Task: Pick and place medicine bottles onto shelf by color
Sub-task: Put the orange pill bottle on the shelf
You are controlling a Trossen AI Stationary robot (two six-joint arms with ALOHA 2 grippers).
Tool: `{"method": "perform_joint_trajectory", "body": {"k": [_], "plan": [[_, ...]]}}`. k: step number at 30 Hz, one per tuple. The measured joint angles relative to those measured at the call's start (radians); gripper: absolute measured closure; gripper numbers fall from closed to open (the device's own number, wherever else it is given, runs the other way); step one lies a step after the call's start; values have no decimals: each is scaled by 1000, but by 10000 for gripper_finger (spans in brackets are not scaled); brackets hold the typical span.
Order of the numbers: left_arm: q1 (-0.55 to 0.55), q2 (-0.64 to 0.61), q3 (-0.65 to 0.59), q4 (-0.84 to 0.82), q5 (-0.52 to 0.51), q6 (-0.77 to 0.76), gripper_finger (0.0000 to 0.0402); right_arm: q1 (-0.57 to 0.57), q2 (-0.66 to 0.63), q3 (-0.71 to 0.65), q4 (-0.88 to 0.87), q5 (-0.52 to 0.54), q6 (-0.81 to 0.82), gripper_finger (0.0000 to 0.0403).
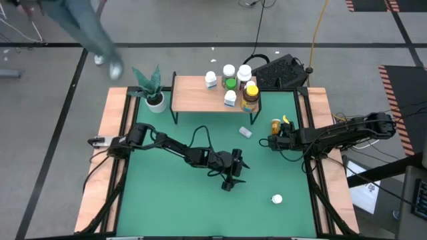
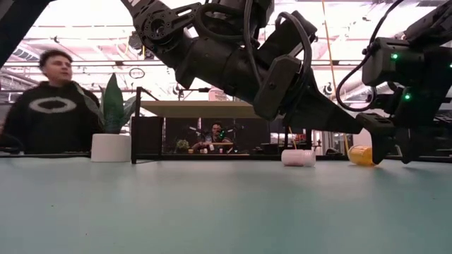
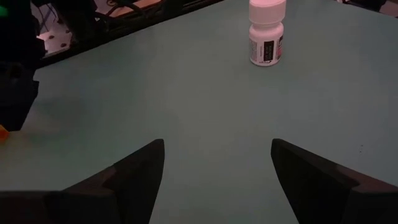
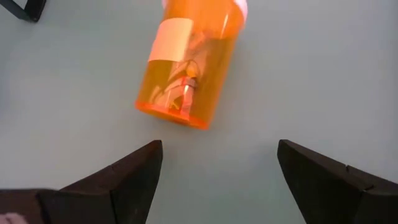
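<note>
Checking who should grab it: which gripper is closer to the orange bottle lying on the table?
Right. The right gripper sits open just short of the orange bottle; the left gripper is near the table's middle.

Left gripper: fingers wide apart, holding nothing, near the table middle.
Right gripper: fingers wide apart, holding nothing, near the table's right side.

Beyond my green table, a grey floor crossed by dark tape lines. Hazard-striped mats lie to one side. Bright ceiling lighting fills the room. One person stands near; another sits farther back.
</note>
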Motion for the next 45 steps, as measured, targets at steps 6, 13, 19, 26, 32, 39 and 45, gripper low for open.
{"method": "perform_joint_trajectory", "body": {"k": [6,13,19,26,32,39,45], "plan": [[0,0,0,-2,0,-3,105,15,-19,0,7,-1,-17,90],[0,0,0,-2,0,-2,105,21,-99,38,8,35,-75,90],[0,0,0,-2,0,-2,105,24,-128,59,8,63,-94,90],[0,1,0,4,0,-3,105,-21,-87,43,26,136,-77,90],[3,2,0,7,0,0,105,-88,-28,-10,196,112,-172,90],[3,2,0,7,0,10,105,-137,-6,-58,254,105,-224,92],[3,2,0,7,0,10,105,-146,-6,-109,289,101,-224,158]]}}
